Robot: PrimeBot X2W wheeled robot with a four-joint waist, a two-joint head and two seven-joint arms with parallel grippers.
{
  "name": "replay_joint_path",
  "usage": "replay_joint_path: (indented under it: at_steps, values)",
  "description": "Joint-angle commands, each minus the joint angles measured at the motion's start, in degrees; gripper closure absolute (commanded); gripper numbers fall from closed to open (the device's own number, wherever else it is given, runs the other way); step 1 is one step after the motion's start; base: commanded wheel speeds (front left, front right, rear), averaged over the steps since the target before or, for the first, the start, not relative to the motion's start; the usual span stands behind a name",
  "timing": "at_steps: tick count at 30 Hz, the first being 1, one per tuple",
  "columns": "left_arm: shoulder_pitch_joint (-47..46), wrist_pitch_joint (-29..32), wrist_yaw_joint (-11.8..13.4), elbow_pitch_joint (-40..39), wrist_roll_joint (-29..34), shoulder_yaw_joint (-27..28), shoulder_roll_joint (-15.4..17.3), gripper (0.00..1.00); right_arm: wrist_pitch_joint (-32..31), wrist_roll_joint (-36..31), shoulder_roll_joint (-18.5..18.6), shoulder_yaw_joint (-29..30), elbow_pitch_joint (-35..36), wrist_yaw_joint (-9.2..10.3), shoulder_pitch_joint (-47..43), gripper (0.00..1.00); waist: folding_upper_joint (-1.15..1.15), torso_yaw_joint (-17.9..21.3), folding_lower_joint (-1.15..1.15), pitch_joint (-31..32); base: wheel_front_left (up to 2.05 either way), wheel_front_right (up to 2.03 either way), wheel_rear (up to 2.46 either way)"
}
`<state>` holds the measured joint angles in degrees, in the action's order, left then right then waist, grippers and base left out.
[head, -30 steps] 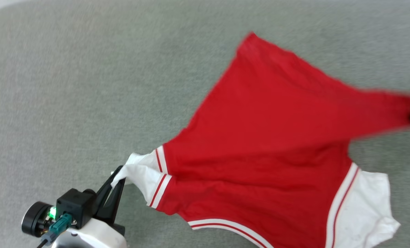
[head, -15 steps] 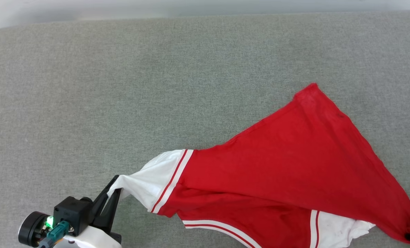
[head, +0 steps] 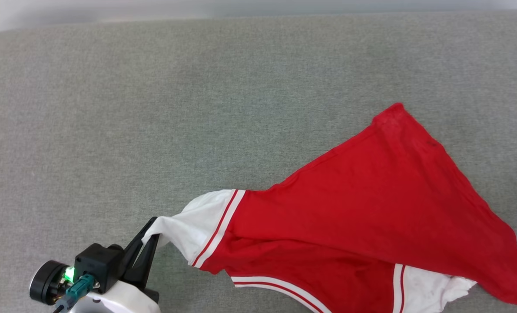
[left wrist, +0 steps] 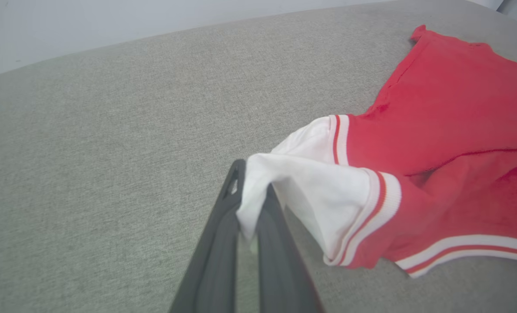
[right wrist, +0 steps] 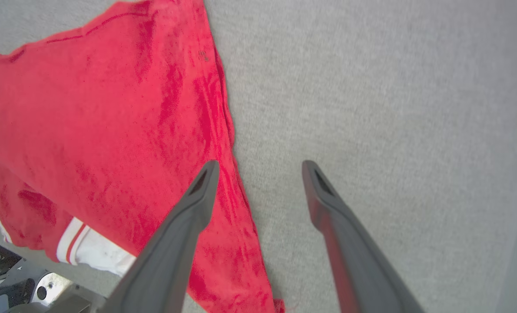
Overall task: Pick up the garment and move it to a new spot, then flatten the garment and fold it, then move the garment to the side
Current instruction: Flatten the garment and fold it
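While left gripper point(left wrist: 249, 193) clamps white sleeve point(left wrist: 315, 191) tip of garment point(head: 371, 208), right gripper point(right wrist: 260, 167) hangs at garment's red edge, fingers spread apart, gripping nothing.

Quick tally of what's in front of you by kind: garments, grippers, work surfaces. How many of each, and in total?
garment: 1
grippers: 2 (left gripper shut on the garment, right gripper open beside it)
grey surface: 1
Total: 4
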<state>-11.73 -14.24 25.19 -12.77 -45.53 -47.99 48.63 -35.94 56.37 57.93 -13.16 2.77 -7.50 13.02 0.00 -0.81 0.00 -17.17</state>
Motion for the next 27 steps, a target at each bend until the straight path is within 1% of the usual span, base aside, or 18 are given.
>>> replay_joint_path:
  at_steps: [1,4,7,11,15,20,23,27]
  values:
    - [-0.9,0.2,-0.2,0.1,0.4,-0.1,-0.2,1.00,-1.1,-1.1,0.0,0.7,1.3,0.02,2.5,0.00,0.00,-0.6,0.00,-0.7,0.00,0.00,0.00]
    - [-2.2,0.4,-0.7,0.4,1.1,-0.4,-0.8,1.00,-5.1,-3.0,-0.7,0.5,3.4,0.02,8.8,0.00,0.00,-1.7,0.00,-1.9,0.00,0.00,0.00]
    - [-3.6,0.6,-1.1,0.4,1.8,-0.6,-1.3,1.00,-11.6,-4.6,-1.9,-2.4,3.7,0.02,15.7,0.00,0.00,-2.7,0.00,-3.3,0.00,0.00,0.00]
    - [-5.5,0.8,-1.8,0.7,2.7,-0.9,-2.3,1.00,-19.8,-7.5,-5.1,-7.5,1.4,0.02,25.2,0.00,0.00,-4.1,0.00,-5.6,0.00,0.00,0.00]
    - [-7.2,0.9,-2.3,0.9,3.6,-1.2,-3.3,1.00,-25.2,-10.6,-9.2,-12.3,-2.3,0.02,33.5,0.00,0.00,-5.4,0.00,-7.9,0.00,0.00,0.00]
    - [-9.2,0.7,-2.7,1.3,4.5,-1.3,-4.5,1.00,-27.3,-13.9,-13.4,-17.3,-8.6,0.02,39.4,0.00,0.00,-7.0,0.00,-10.6,0.00,0.00,0.00]
    - [-10.1,0.6,-3.0,1.6,4.8,-1.5,-5.2,1.00,-26.2,-14.6,-15.9,-18.6,-12.4,0.02,41.2,0.00,0.00,-7.7,0.00,-12.1,0.00,0.00,0.00]
    - [-11.1,0.6,-3.5,2.1,5.1,-1.6,-5.8,1.00,-23.9,-15.3,-17.3,-22.0,-15.8,0.01,41.1,0.00,0.00,-8.3,0.00,-13.6,0.00,0.00,0.00]
